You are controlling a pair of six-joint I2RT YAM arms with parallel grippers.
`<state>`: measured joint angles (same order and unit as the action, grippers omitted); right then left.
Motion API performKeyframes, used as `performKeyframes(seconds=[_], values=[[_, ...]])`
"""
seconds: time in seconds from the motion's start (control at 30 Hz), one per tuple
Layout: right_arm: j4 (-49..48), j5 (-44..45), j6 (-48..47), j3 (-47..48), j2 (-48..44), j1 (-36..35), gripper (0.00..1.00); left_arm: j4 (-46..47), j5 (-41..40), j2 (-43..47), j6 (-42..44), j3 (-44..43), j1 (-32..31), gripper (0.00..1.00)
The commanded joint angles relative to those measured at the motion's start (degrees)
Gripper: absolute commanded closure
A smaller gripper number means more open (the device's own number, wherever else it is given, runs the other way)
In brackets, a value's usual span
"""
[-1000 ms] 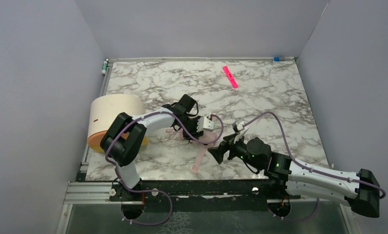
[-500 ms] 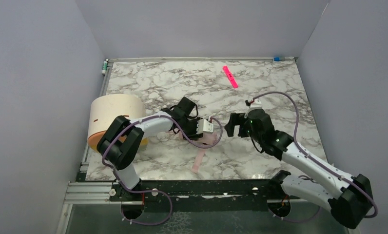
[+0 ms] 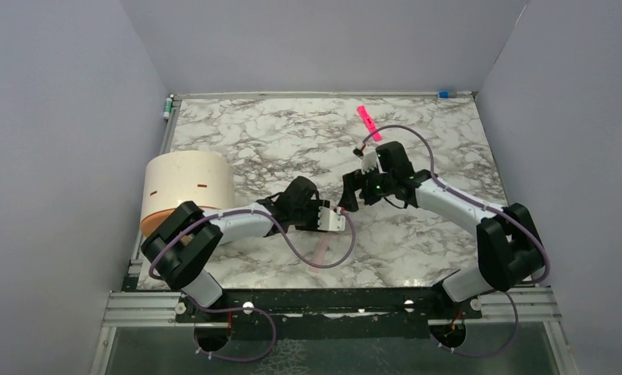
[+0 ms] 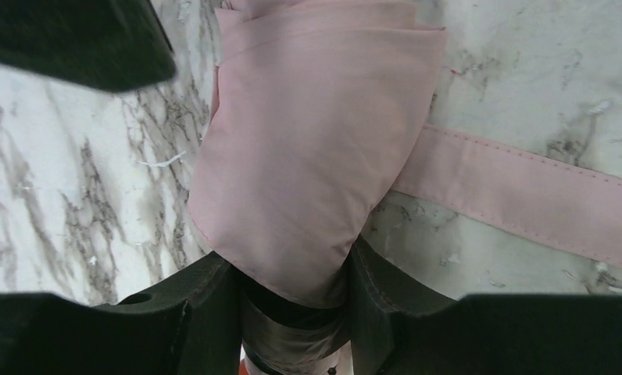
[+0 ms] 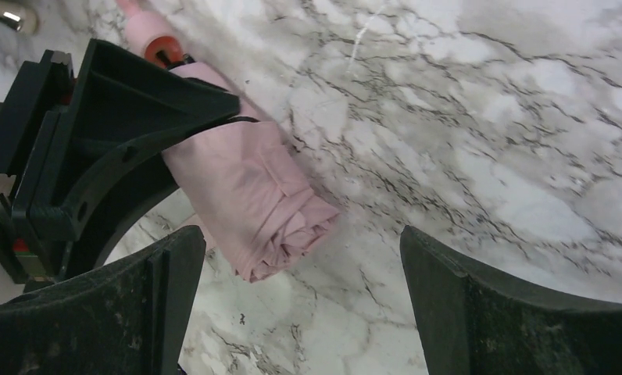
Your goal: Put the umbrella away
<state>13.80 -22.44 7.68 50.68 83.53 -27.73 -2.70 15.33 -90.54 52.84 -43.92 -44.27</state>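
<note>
Left gripper (image 3: 329, 219) is closed tight around the folded pale pink umbrella (image 4: 300, 156), which is laid on the marble table (image 3: 237, 133) near the middle. Its pink strap (image 4: 527, 195) is stretched flat on the table beside it. Right gripper (image 3: 353, 191) is held wide open just beside the umbrella's loose end, not touching it.

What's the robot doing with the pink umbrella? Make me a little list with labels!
umbrella: folded, pale pink, lying on the marble table
strap: loose, flat on the table
left pincer: shut on the umbrella
right pincer: open, empty, near the umbrella's free end
cream cylinder: at the table's left side, untouched
</note>
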Motion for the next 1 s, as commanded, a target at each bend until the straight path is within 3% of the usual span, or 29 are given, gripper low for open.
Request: performKeyframes(seconds=[0.0,0.27,0.67,0.87,0.97], values=[[-0.7,-12.6,-6.3,2.9,5.5,0.2,0.01,6.6,-14.4,-2.6,2.8,6.6,-1.7,1.0],[-2.5,-15.9,-11.0,3.6,10.1,-0.6,0.04,18.1,-21.0,-2.8,7.8,13.4,-5.2,1.0],[4.4,-17.1,-23.1,12.2,19.4,-2.9,0.04,20.8,-20.8,-3.1,11.9,15.5,-6.7,1.0],[7.6,-17.9,-25.6,12.8,23.7,-5.0,0.1,21.0,-20.9,-3.4,11.8,15.4,-6.7,1.0],[8.1,-15.8,-25.7,12.8,25.2,-6.2,0.21,21.1,-20.7,-3.6,11.1,15.0,-6.6,1.0]])
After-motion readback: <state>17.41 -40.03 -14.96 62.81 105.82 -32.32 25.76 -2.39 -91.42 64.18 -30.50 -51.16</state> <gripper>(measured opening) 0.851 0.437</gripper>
